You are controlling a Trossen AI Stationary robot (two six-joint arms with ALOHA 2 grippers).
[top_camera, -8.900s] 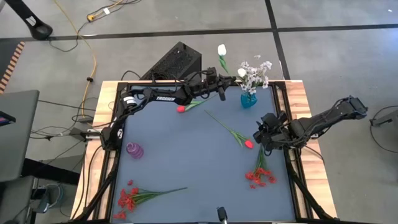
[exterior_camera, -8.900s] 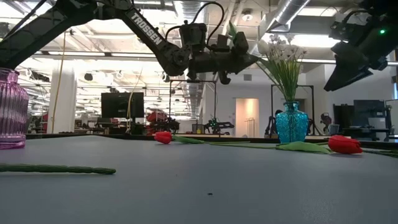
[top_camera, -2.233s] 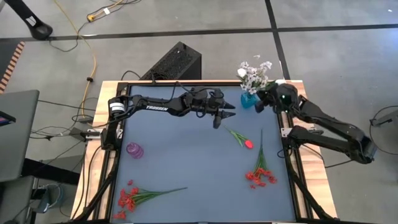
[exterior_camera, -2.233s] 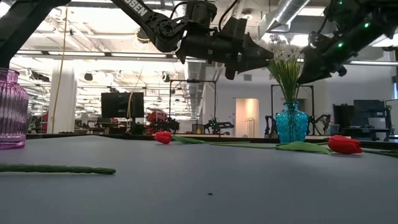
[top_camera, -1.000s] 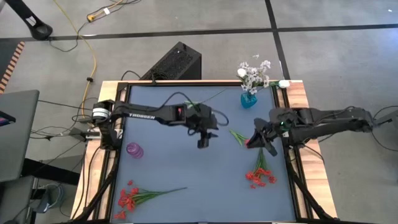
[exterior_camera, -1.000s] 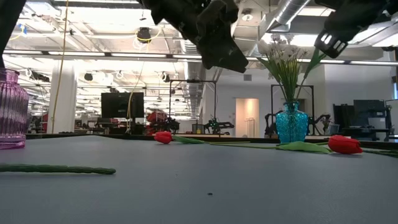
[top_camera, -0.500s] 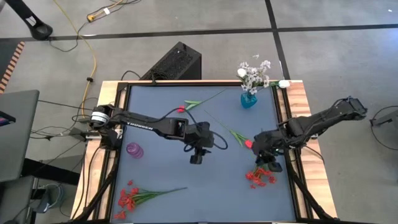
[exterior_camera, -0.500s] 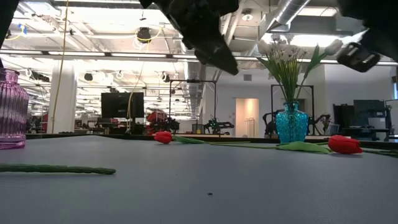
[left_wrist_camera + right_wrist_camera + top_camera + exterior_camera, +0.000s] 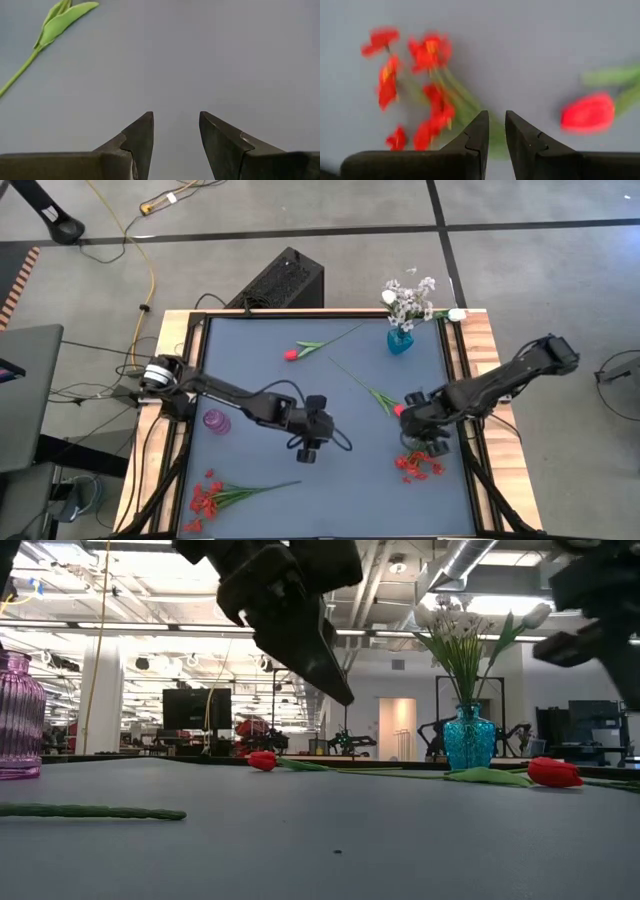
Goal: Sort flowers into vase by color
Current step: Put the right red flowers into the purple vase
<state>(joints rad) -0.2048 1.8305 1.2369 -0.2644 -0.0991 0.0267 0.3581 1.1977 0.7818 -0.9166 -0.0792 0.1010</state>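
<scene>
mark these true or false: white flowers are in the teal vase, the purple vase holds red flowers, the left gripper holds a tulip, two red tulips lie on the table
White flowers stand in the teal vase: true.
The purple vase holds red flowers: false, it holds none.
The left gripper holds a tulip: false, it is open and empty.
Two red tulips lie on the table: true, one at the far side, one by the right gripper.
</scene>
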